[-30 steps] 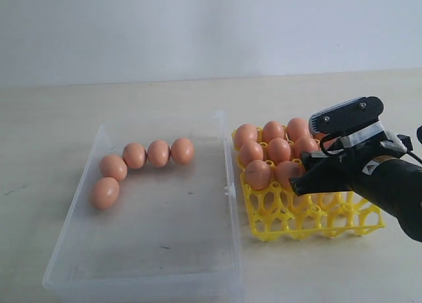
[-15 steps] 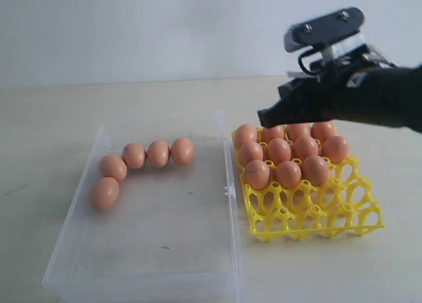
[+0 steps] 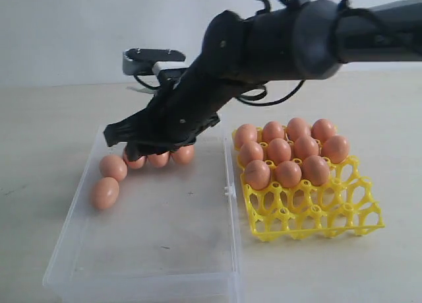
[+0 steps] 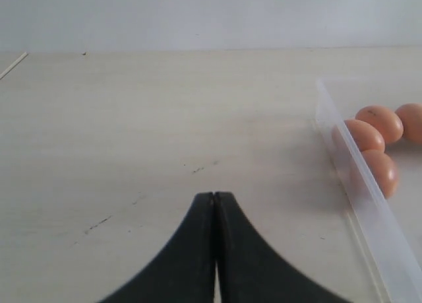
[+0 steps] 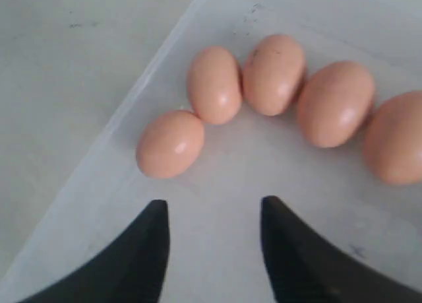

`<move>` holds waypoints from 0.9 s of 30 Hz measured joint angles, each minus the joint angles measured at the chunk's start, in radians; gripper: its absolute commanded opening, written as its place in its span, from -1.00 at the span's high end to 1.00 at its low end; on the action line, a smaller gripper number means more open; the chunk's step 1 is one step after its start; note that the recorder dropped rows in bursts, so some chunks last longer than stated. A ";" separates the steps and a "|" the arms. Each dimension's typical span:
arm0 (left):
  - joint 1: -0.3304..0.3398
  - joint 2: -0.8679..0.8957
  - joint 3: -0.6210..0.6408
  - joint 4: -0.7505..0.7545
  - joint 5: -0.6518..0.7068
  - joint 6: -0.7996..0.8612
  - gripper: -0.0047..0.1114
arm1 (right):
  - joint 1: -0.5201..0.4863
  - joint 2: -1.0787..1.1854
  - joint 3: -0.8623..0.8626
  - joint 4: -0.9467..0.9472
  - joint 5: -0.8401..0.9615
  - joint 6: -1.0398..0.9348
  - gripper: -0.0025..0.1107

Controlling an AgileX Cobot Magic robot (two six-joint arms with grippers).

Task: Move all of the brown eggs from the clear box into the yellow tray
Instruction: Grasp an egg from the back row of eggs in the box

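Closest to the exterior camera is the front part of the clear box (image 3: 142,280), which lies on the pale table (image 3: 53,118). Just beside it on the right stands the yellow tray (image 3: 310,217). Its front cells hold nothing, and behind them the brown eggs (image 3: 287,173) fill three rows, eleven as far as I can count. Further back, in the far left part of the box, five more eggs lie in a curved line, each touching or almost touching the next one. Two of them are in plain sight near the left wall, and the other three are partly hidden under the right gripper (image 3: 128,144). It hangs just above this line with its fingers (image 5: 151,250) spread apart and nothing between them. The dark right arm (image 3: 277,45) comes in from the upper right of the view. The left gripper (image 4: 214,207) shows only in its own wrist view. Its fingers are pressed together, holding nothing, over the table outside the box wall.
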 measured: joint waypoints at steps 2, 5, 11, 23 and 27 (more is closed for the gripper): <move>0.000 0.000 0.000 0.000 0.000 0.000 0.92 | 0.015 0.087 -0.079 0.051 0.029 0.069 -0.18; 0.000 0.000 0.000 0.000 0.000 0.000 0.92 | 0.021 0.210 -0.187 0.108 0.069 0.145 -0.18; 0.000 0.000 0.000 0.000 0.000 0.000 0.92 | 0.039 0.322 -0.321 0.130 0.097 0.189 -0.18; 0.000 0.000 0.000 0.000 0.000 0.000 0.92 | 0.054 0.436 -0.418 0.132 0.137 0.195 0.95; 0.000 0.000 0.000 0.000 0.000 0.000 0.92 | 0.054 0.436 -0.418 0.121 0.133 0.195 0.96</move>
